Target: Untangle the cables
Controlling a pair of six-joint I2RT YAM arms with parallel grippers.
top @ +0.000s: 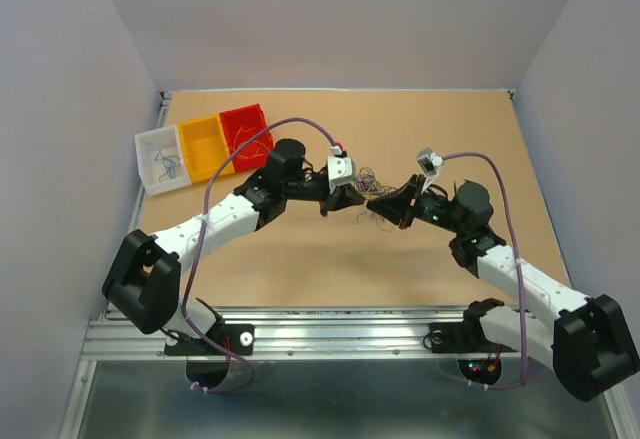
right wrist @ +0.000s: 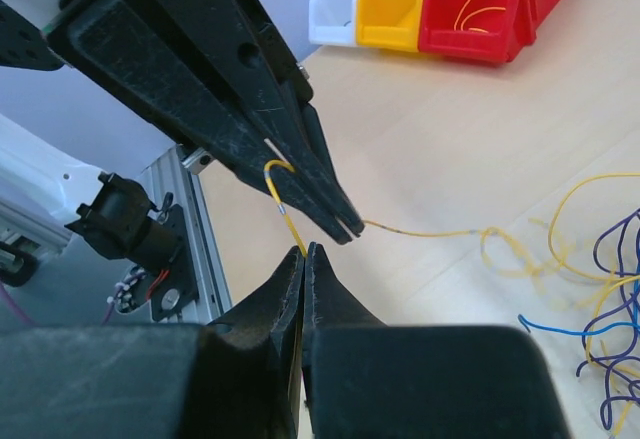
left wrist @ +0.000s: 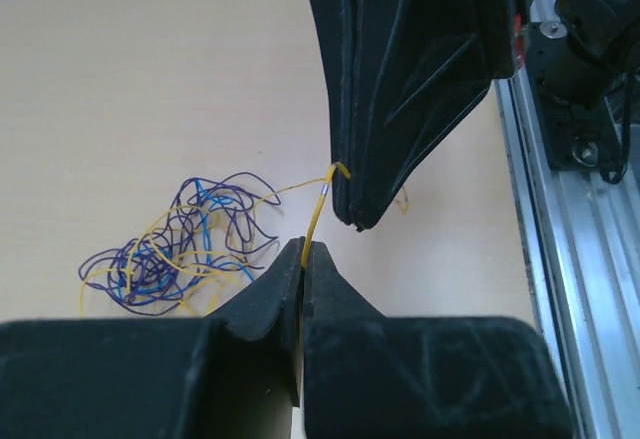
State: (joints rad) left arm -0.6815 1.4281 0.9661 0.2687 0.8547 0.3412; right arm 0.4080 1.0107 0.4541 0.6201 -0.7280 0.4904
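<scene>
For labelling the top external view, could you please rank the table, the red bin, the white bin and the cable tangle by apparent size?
1. table: largest by far.
2. red bin and white bin: look alike, so not ranked.
3. cable tangle: seemingly smallest, but partly hidden, so unsure.

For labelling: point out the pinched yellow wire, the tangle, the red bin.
Yellow wire (left wrist: pixel 314 221): left wrist view, taut stretch.
Tangle (left wrist: pixel 185 246): left wrist view, its middle.
Red bin (right wrist: pixel 470 47): right wrist view, near wall.
</scene>
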